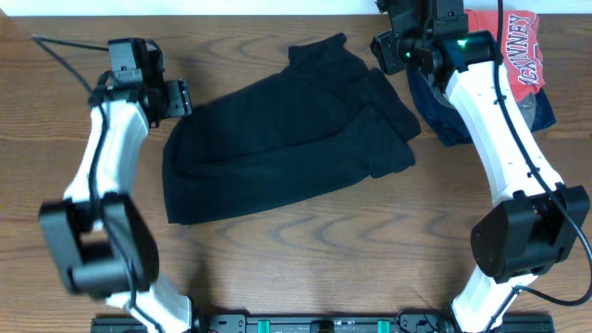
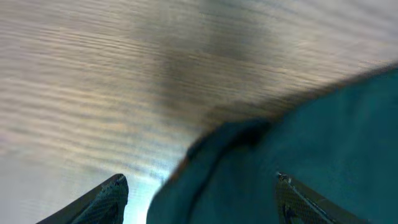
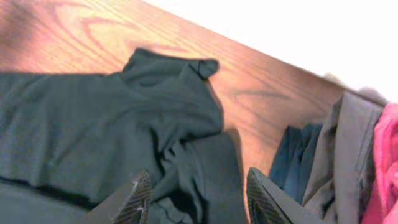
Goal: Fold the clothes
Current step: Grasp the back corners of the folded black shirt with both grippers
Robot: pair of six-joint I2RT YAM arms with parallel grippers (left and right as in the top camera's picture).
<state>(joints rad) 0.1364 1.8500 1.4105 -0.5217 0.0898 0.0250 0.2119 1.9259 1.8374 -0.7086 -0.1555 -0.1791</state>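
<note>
Black garment (image 1: 287, 139) lay crumpled near the middle of the table (image 1: 305, 259), flatter toward the left edge and bunched in folds toward the right. Left gripper (image 1: 178, 97) sat at the garment's far-left corner with fingers apart and the cloth edge showing between them (wrist view blurred; contact not discernible). Right gripper (image 1: 387, 51) hung over the far-right folds, fingers spread. Far right corner: red shirt (image 1: 518, 46) with white lettering, on a grey garment (image 3: 351, 149) and a navy garment (image 1: 449, 125).
</note>
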